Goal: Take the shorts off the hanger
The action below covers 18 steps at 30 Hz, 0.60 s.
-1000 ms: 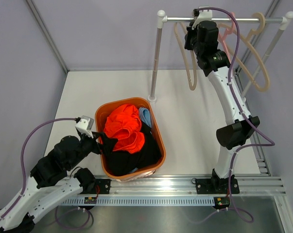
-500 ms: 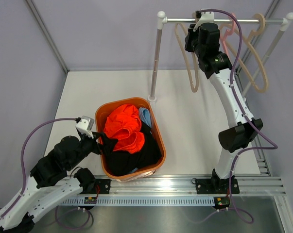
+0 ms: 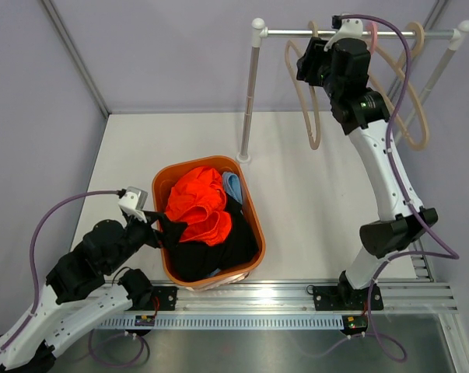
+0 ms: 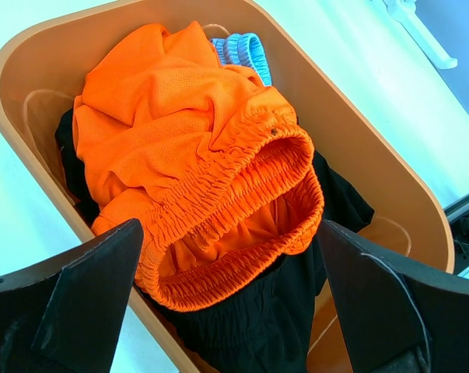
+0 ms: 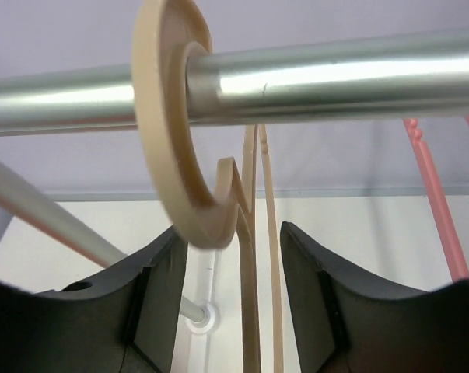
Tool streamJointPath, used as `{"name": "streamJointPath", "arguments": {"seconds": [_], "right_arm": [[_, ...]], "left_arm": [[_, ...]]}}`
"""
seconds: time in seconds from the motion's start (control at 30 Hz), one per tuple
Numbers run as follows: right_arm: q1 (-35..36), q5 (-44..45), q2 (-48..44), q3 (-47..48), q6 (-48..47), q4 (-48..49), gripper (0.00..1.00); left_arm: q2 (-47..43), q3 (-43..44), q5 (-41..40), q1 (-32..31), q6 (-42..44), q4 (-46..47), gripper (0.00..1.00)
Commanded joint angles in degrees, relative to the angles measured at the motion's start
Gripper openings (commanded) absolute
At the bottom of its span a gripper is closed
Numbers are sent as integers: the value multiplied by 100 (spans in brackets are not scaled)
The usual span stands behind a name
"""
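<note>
Since nothing hangs from the rail but bare hangers, and all three garments lie heaped in the basket, the task looks as good as finished; I judge that only pulling the arms clear is left.

The left gripper is spread wide and holds nothing. Directly beneath it, between its two fingers but not touching them, lies the orange shorts, waistband gaping upward. The black shorts are under that, nearer the gripper's base, and the light blue shorts peek out on the far side.

The right gripper is high at the rail, well away from the basket. Its fingers are parted on either side of the tan hanger, with a gap showing on each side, so it grips nothing. The pink hanger is off to its right.
</note>
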Motion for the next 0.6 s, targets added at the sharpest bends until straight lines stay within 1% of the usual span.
{"name": "streamJointPath", "arguments": {"seconds": [0.0, 0.17, 0.23, 0.27, 0.3, 0.33, 0.37, 0.4, 0.43, 0.47, 0.5, 0.53, 0.57], "right_arm": [[-42, 64, -851, -443, 326, 179, 61], [-42, -59, -1784, -1289, 546, 294, 65], [-42, -488, -2302, -1605, 784, 215, 68], [-42, -942, -2669, -1850, 941, 145, 69], [-42, -947, -2829, -1853, 1021, 127, 71], [-42, -1495, -2996, -2096, 1082, 92, 72], [-33, -1692, -3155, -2247, 1179, 30, 74], [-24, -1912, -3513, -2422, 1371, 47, 75], [-24, -2227, -3725, -2894, 1469, 100, 79], [-16, -2352, -3936, -3220, 1583, 379, 89], [45, -2614, -4365, -3859, 1767, 547, 95], [81, -2652, -4569, -4126, 1847, 670, 100], [151, -2652, -4745, -4390, 1909, 785, 99]], "left_arm": [[-92, -37, -112, -29, 48, 246, 99], [-197, -37, -121, -37, 48, 246, 99], [-250, -37, -164, -46, 30, 228, 99], [-268, -37, -208, -46, 13, 211, 99], [-294, -37, -209, -46, 4, 211, 99], [-303, -37, -235, -46, 13, 202, 99], [-338, -37, -244, -46, -4, 202, 99], [-338, -37, -252, -46, -5, 193, 99], [-338, -37, -261, -46, -13, 193, 99], [-321, -37, -261, -46, -5, 193, 99], [-303, -46, -261, -55, -5, 193, 99], [-286, -46, -261, -55, -13, 193, 99], [-251, -37, -261, -55, -5, 193, 99]]}}
